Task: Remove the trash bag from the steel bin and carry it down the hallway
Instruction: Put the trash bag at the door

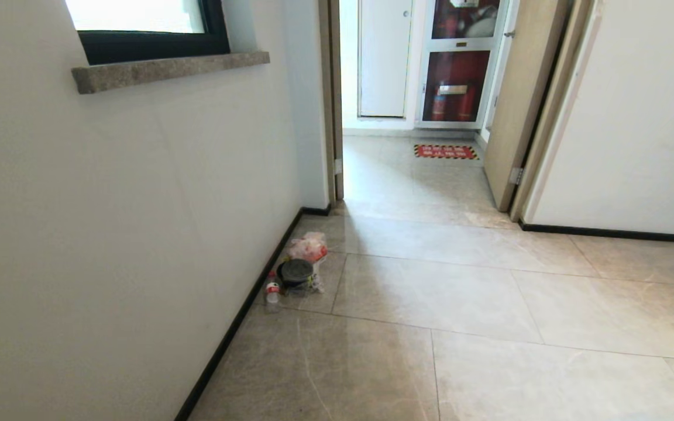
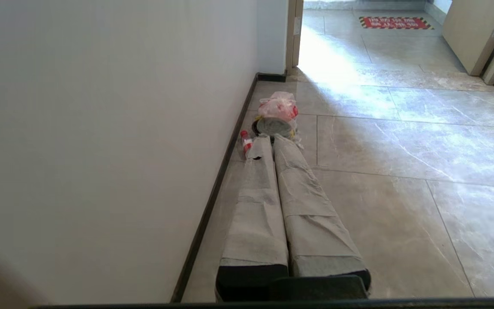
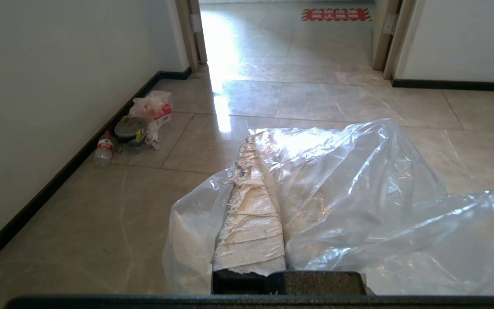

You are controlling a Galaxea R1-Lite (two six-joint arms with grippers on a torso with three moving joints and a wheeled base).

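Between the pressed-together fingers of the right gripper [image 3: 268,141] hangs the trash bag [image 3: 358,193], its clear wrinkled film pinched along the jaws and billowing out to both sides over the floor [image 3: 101,223]. The grip sits on gathered film rather than on the bag's body, which looks like a choice for carrying: a thin bag held this way dangles freely below the hand and cannot slip open. The bag is already out of the steel bin, which no view shows, so the removal step seems done and the carrying is what remains.

The left gripper [image 2: 266,143] points ahead along the same floor with its wrapped fingers lying shut against each other and nothing between them; it seems parked, out of the load's way.

Against the black baseboard [image 1: 237,318] at the floor's left edge sits a small pile of litter: a dark round container [image 1: 295,272], a tied bag with red print [image 1: 309,247] just behind it, and a small bottle with a red label [image 1: 272,290] beside it, nearest the wall. It lies clear of the open middle of the hallway [image 1: 430,292], which runs on to the doorway [image 1: 407,134] and a red floor mat [image 1: 446,151] beyond.
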